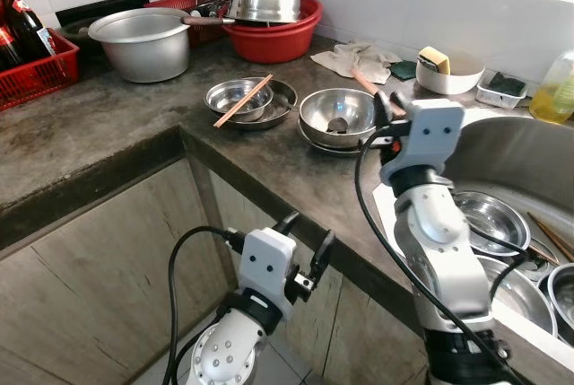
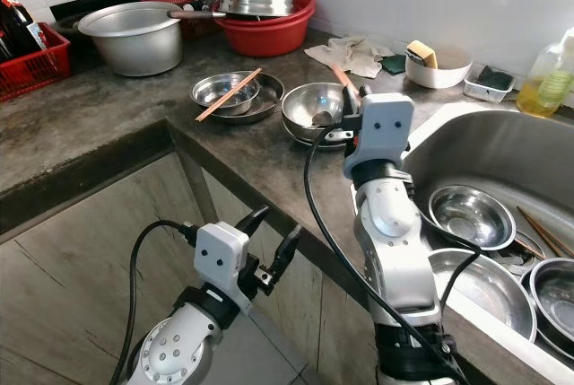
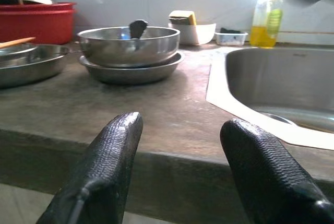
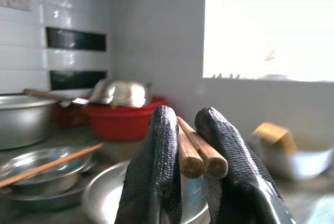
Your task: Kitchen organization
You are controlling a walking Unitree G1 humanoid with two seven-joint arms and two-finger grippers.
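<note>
My right gripper is shut on a pair of wooden chopsticks, whose far ends stick out past the fingertips. It hovers over a steel bowl stacked on a plate beside the sink. A second steel bowl further left on the counter holds another pair of chopsticks across its rim. My left gripper is open and empty, low in front of the counter edge. Several steel bowls and more chopsticks lie in the sink.
At the back stand a large aluminium pot, a red basin with an upturned steel bowl, and a red crate of bottles. A cloth, a white bowl with a sponge and a soap bottle line the wall.
</note>
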